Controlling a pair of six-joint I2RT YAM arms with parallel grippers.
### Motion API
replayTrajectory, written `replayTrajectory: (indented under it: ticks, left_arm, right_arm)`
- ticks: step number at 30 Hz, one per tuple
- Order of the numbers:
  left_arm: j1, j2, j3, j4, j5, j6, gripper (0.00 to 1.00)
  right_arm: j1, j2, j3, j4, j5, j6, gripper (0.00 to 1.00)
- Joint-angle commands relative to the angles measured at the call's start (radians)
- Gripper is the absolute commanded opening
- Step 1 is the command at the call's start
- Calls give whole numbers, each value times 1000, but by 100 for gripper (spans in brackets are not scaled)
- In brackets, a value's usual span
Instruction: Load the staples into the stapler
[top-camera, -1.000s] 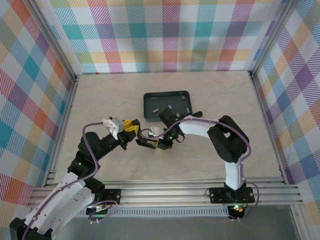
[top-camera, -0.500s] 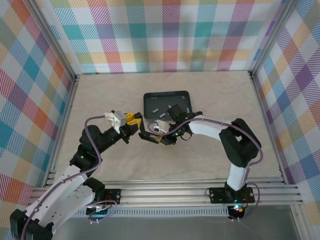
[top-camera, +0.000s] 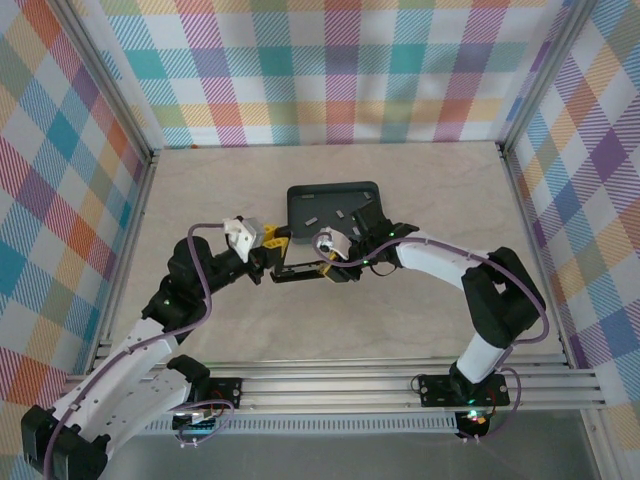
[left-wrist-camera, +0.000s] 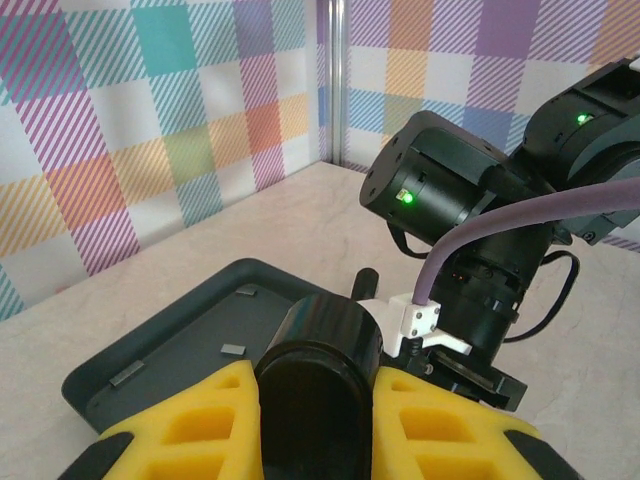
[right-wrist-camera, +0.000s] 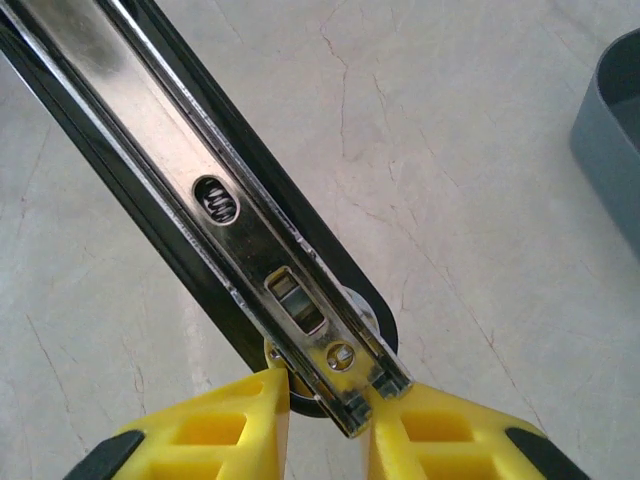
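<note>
The black stapler hangs open between my two grippers, just in front of the dark grey tray. My left gripper is shut on its rounded black body, with a yellow finger on each side. My right gripper is part open at the end of the silver metal magazine rail, and its yellow fingers stand apart. The staples are small grey strips lying loose in the tray. The staples lie apart from both grippers.
The table is pale marble, fenced by aluminium rails and checked cloth walls. The tray's corner lies close to the right of the rail. The right arm's black wrist looms just beyond the stapler. Open tabletop lies left and right of the arms.
The left arm has carried the stapler away from its base toward the tray. The stapler now lies more level between the grippers, closer to the tray's front edge.
</note>
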Motion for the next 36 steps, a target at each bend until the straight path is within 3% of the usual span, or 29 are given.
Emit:
replayTrajectory:
  ticks: [1, 6, 20, 36]
  left_arm:
    - [-5, 3, 11, 210, 9, -49, 0]
    - [-5, 34, 20, 381, -25, -108, 0]
    - [-5, 133, 71, 580, -23, -198, 0]
    - [-23, 241, 71, 587, -95, -176, 0]
  right_arm:
    - [17, 11, 25, 47, -116, 19, 26]
    - [15, 41, 5, 94, -111, 59, 25]
    - [18, -13, -70, 379, -224, 239, 25]
    - [23, -49, -72, 448, -233, 266, 25]
